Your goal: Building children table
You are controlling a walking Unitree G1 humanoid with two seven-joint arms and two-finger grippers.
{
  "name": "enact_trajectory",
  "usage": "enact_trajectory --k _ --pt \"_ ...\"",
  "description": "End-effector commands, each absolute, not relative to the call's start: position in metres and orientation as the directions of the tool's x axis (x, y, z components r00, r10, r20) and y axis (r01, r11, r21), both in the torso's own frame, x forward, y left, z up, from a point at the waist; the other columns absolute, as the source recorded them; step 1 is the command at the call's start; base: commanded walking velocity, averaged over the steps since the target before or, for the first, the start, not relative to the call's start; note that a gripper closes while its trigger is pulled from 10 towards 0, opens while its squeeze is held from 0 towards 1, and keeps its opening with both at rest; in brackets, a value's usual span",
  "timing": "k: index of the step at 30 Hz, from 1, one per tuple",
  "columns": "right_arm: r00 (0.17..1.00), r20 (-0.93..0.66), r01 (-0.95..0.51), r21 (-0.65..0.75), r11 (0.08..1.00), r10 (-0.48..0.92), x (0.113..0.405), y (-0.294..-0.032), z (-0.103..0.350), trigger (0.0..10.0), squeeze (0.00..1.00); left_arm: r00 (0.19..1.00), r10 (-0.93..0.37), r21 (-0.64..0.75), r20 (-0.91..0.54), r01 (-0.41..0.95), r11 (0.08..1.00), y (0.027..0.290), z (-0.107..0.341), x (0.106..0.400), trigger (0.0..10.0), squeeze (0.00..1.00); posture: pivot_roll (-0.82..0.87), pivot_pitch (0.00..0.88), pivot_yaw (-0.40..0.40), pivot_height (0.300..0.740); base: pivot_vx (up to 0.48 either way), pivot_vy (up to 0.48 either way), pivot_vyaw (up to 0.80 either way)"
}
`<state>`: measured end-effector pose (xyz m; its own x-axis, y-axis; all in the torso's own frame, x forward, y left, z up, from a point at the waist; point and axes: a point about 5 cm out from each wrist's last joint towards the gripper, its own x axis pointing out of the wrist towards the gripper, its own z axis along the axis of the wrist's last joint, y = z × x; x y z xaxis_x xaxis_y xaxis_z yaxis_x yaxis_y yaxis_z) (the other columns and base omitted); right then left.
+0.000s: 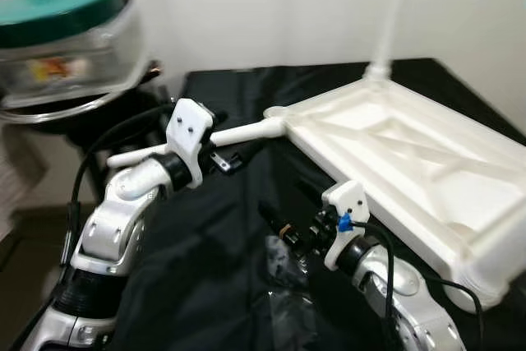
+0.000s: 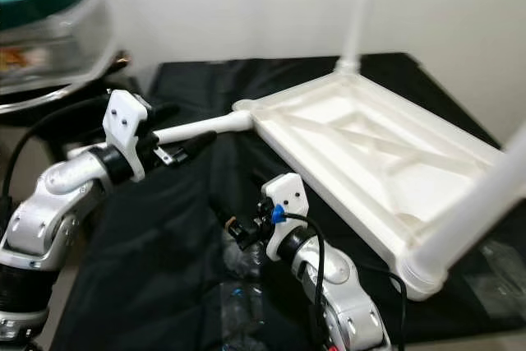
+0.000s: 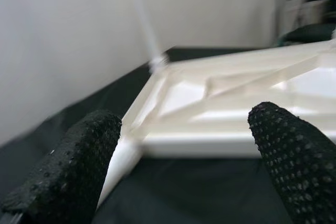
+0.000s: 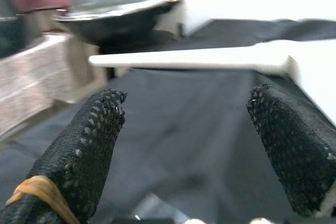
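A white plastic table top [image 1: 411,162] lies upside down on a black cloth [image 1: 214,269]. One white leg [image 1: 238,133] sticks out sideways from its near-left corner, another [image 1: 393,14] stands upright at the far corner, and a third [image 2: 481,207] rises at the near right. My left gripper [image 1: 228,157] is at the sideways leg, open, and the leg [image 3: 119,163] lies below and beyond its fingers [image 3: 84,156]. My right gripper [image 1: 278,226] hovers low over the cloth in front of the top's near edge, open and holding nothing, with the leg [image 4: 189,59] ahead of it.
A clear container with a teal lid [image 1: 57,6] sits on a dark stand at the back left, past the cloth's edge. Crumpled clear plastic bags [image 1: 283,265] lie on the cloth under my right wrist. A white wall [image 1: 288,6] runs behind.
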<state>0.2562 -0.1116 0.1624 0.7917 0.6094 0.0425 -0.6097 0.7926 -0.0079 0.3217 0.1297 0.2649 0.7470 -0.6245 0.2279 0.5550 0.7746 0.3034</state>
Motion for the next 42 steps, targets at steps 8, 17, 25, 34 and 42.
enact_trajectory --k 8,17,25,34,42 --pt "0.780 0.020 -0.625 -0.003 0.781 0.625 0.251 -0.109 0.161 10.0 0.00 0.757 -0.620 0.377 0.206 0.523 0.764 0.126 0.276 0.341 10.0 0.00 -0.05 0.151 0.016 0.740 0.000 0.000 -0.80" --pt "0.782 0.010 -0.623 -0.002 0.783 0.623 0.247 -0.109 0.163 10.0 0.00 0.804 -0.585 0.472 0.109 0.476 0.742 0.134 0.279 0.369 10.0 0.00 -0.06 0.179 0.022 0.740 0.000 0.000 -0.80" --pt "0.795 0.026 -0.607 0.016 0.795 0.606 0.243 -0.110 0.168 10.0 0.00 0.862 -0.507 0.499 -0.012 0.445 0.744 0.142 0.277 0.397 10.0 0.00 -0.07 0.218 0.034 0.740 0.000 0.000 0.00" --pt "0.810 0.038 -0.587 0.034 0.809 0.585 0.234 -0.112 0.175 10.0 0.00 0.940 -0.312 0.496 -0.135 0.337 0.800 0.150 0.275 0.419 10.0 0.00 -0.10 0.264 0.049 0.740 0.000 0.000 0.00" --pt "0.813 0.035 -0.582 0.041 0.812 0.581 0.224 -0.111 0.182 10.0 0.00 0.953 -0.246 0.474 -0.177 0.301 0.827 0.156 0.281 0.426 10.0 0.00 -0.11 0.310 0.058 0.740 0.000 0.000 0.00"
